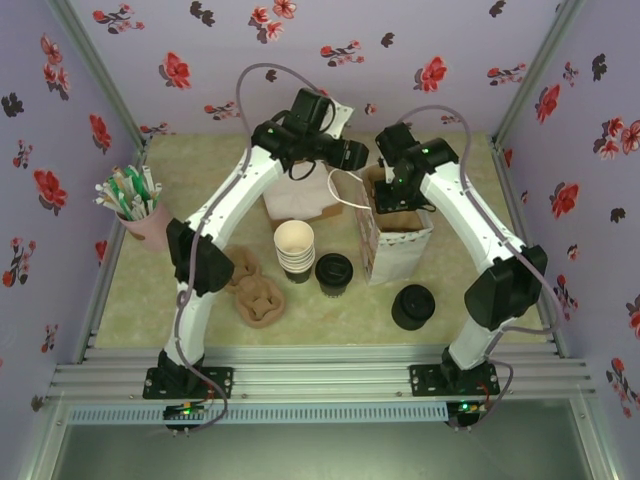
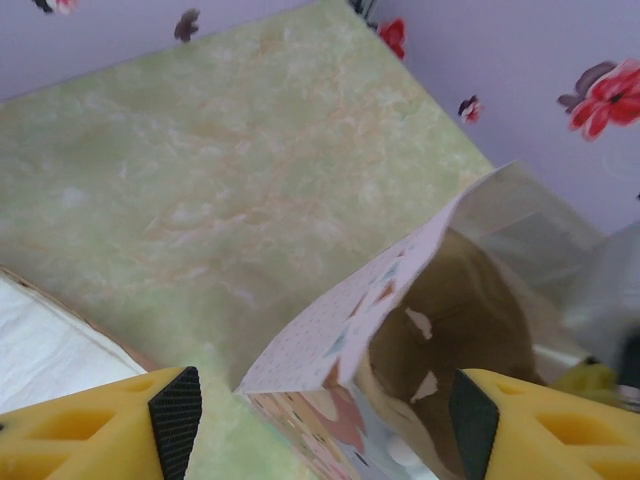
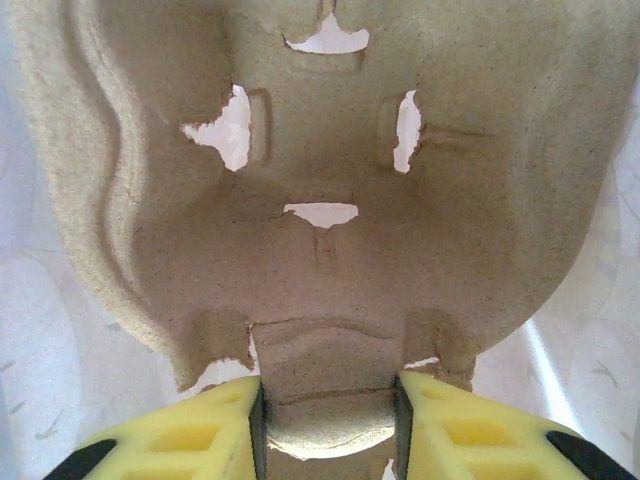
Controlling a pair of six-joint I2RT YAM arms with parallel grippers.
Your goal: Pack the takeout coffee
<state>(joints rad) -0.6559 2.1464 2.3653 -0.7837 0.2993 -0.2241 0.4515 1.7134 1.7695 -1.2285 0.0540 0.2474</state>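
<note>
Right hand (image 3: 330, 420) clamps carrier (image 3: 320, 200) in bag (image 1: 388, 255).
We see left hand (image 2: 322, 420) released at bag rim; coffee (image 1: 333, 272) on surface (image 1: 330, 320).

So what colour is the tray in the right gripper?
The tray is plain tan-brown pulp, clearest in the right wrist view.

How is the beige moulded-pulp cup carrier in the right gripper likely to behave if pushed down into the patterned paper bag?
The beige moulded-pulp cup carrier looks thin and probably light. The right gripper pinches only one narrow tab, so it may flex or swing there. Its cut slots have ragged edges, so hard pushing could tear it.
</note>
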